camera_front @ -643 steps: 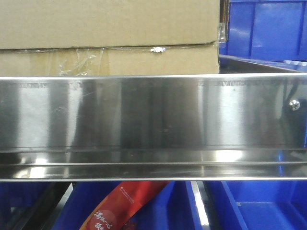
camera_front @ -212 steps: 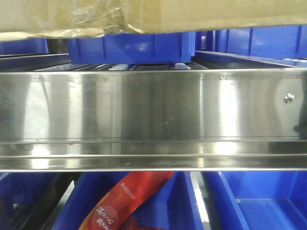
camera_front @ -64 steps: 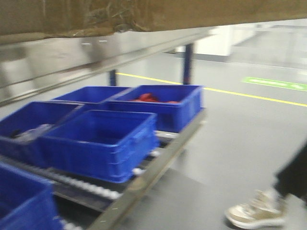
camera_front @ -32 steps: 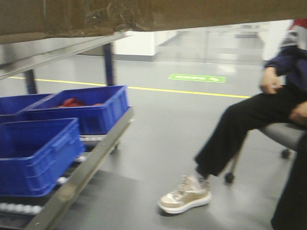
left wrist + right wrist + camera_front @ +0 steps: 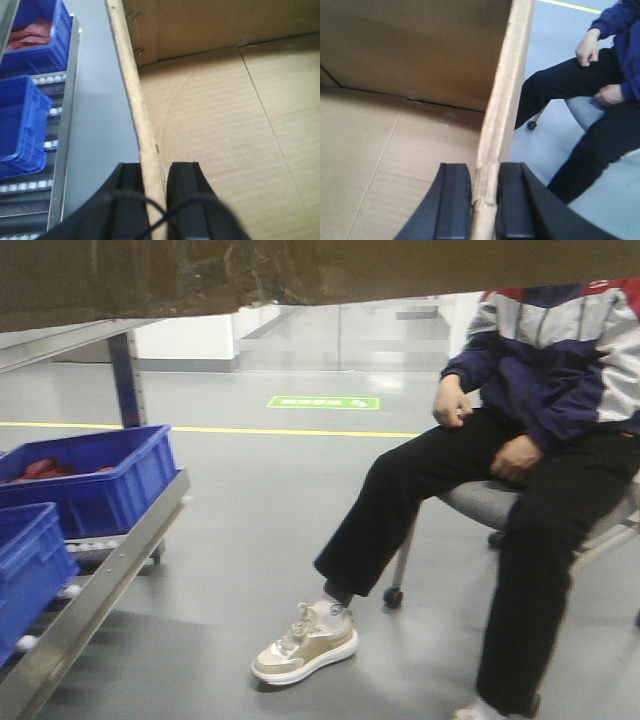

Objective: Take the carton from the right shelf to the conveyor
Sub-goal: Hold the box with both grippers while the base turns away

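The carton is an open brown cardboard box held up in the air. Its underside fills the top of the front view. My left gripper is shut on the carton's left wall, one finger inside the box and one outside. My right gripper is shut on the carton's right wall in the same way. The carton's bare floor shows in both wrist views. The right shelf shows only in part, at the left. The conveyor is out of view.
Blue plastic bins stand on the rack's rollers at the left, also in the left wrist view. A person sits on a wheeled chair at the right, one shoe out on the grey floor.
The view has swung right, away from the shelf rail. The bins slid off to the left and the seated person came further into view. The carton stays held at the top.
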